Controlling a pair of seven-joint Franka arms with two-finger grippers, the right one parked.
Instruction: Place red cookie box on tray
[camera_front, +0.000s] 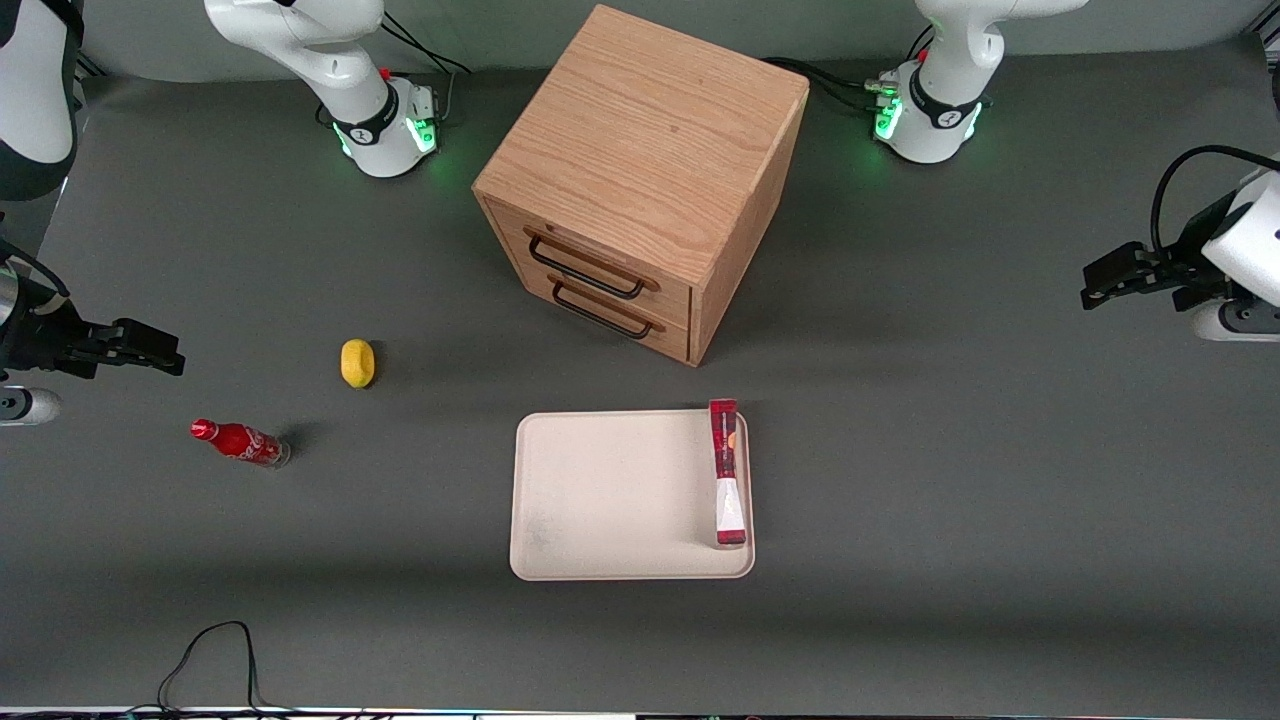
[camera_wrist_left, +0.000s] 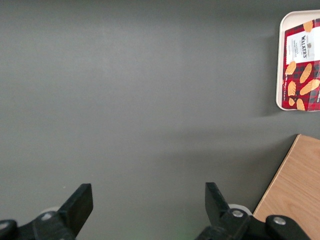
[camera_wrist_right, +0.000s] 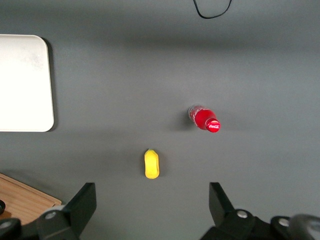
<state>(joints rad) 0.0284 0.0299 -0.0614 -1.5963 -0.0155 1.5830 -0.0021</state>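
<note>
The front view looks steeply down over the whole surface (camera_front: 900, 600). Each wrist view faces straight down from well above it. All three views share the tray (camera_front: 600, 500) (camera_wrist_left: 281, 60) (camera_wrist_right: 25, 85). The left claw (camera_wrist_left: 149, 205) hangs apart, open.

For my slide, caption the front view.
Red cookie box stands on the tray; open gripper hangs aside.
</note>
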